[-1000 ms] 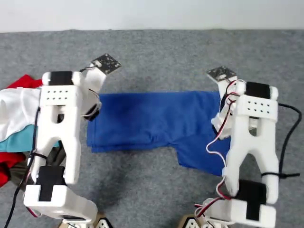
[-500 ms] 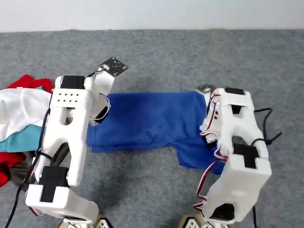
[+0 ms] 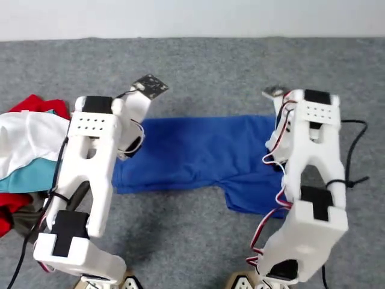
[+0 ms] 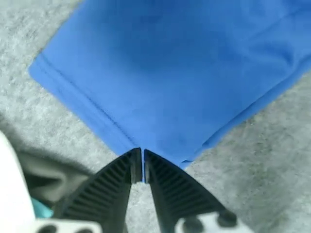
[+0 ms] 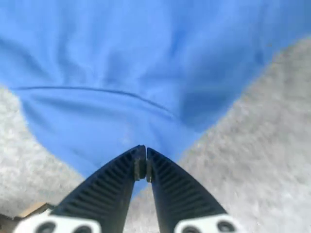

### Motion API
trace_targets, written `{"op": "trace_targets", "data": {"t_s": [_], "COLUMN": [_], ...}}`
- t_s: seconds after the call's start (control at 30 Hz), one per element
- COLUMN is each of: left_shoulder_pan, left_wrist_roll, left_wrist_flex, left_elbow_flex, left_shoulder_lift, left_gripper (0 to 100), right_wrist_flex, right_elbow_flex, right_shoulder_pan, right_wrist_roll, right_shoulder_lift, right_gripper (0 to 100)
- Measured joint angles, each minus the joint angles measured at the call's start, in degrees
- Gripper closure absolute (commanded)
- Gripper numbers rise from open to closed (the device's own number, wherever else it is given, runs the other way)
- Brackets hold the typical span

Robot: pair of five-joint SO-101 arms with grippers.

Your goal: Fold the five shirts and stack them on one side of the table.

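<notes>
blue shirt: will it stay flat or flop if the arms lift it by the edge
Probably floppy: the blue shirt lies thin and creased, so it should sag between the left gripper and right gripper. Likely light, though both are shut and empty above it. The fuzzy grey table may drag on it.

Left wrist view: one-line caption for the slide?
Left gripper shut and empty above the edge of the blue shirt, which lies spread on the grey table.
</notes>
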Motion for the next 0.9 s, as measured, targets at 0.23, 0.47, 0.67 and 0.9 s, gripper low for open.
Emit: {"op": "trace_targets", "data": {"t_s": [0.23, 0.47, 0.67, 0.9], "left_shoulder_pan": [8.62, 19.52, 28.75, 38.15], "left_wrist_roll": [0.00, 0.09, 5.63, 8.00], "left_wrist_flex": [0.26, 0.26, 0.26, 0.26], "left_elbow_flex": [-0.09, -2.02, -10.81, -25.93], "left_shoulder_lift": [0.00, 4.75, 11.52, 23.91], "left_gripper": [98, 92, 83, 82], "right_wrist_flex": [4.31, 4.40, 4.40, 4.48], "right_elbow_flex": [-0.70, -0.70, -0.70, -0.70], "right_shoulder_pan": [2.81, 14.95, 26.90, 34.29], "right_wrist_roll": [0.09, -2.90, -3.34, -3.52], "right_shoulder_lift": [-16.53, -28.57, -31.30, -31.47], "right_gripper": [98.9, 98.8, 98.7, 98.7]}}
